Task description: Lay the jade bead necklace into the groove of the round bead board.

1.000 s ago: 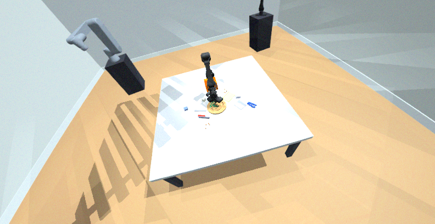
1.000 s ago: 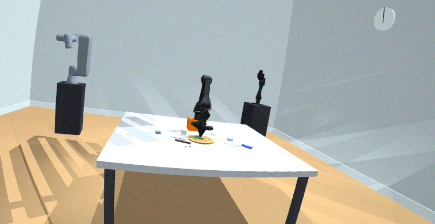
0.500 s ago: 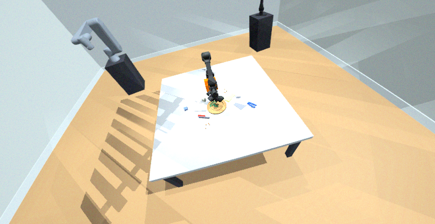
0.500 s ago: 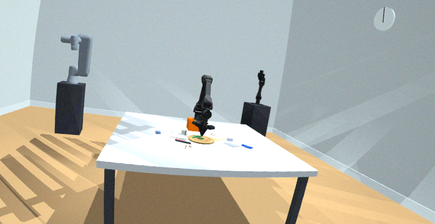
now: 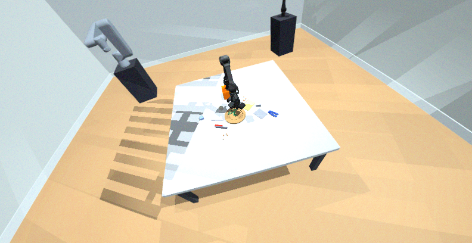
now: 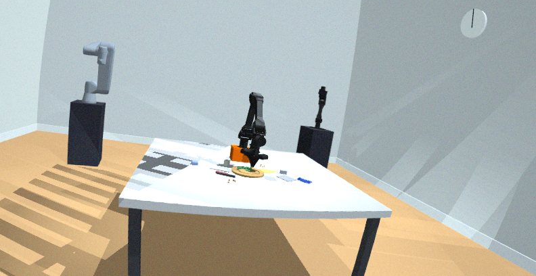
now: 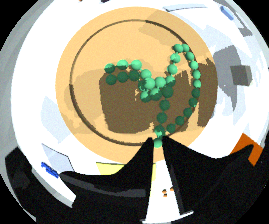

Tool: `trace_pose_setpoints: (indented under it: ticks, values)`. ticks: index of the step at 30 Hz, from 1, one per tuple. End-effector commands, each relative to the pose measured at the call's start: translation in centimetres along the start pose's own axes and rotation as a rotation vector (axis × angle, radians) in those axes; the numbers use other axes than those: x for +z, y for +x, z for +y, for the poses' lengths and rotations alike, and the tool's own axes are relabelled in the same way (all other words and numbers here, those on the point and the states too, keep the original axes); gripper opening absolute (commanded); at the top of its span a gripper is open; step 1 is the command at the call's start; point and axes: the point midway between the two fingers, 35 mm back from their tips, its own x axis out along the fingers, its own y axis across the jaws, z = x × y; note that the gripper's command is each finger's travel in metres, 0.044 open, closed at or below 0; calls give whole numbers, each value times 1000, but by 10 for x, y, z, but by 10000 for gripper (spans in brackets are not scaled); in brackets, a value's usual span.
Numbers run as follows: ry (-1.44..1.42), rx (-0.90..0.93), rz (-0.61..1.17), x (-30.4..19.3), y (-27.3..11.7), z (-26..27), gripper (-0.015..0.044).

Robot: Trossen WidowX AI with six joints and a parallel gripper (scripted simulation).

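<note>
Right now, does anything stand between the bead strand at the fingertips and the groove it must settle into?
Nothing separate visibly blocks it; the jade bead necklace's own bunched middle lies inside the groove of the round board.

Black robot arm (image 6: 256, 112) reaching down over round wooden bead board (image 6: 258, 174), green beads (image 6: 244, 169) lying on it, orange box (image 6: 237, 153) standing behind, white table (image 6: 225, 199) supporting all, round wall clock (image 6: 473, 24) hanging at right.

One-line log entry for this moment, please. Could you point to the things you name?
gripper (image 5: 238, 109) (image 6: 253, 166) (image 7: 157, 142): shut on necklace (image 7: 194, 75) | board (image 5: 235, 120) (image 6: 248, 174) (image 7: 87, 42): under necklace | groove: partly followed, middle bunched | task: unfinished
</note>
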Motion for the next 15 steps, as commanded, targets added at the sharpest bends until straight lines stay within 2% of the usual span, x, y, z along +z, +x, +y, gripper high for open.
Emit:
trace_pose_setpoints:
  ticks: [1,15]
  values:
    - [5,-1,6,-2,3,-1,0]
    - [5,-1,6,-2,9,-1,0]
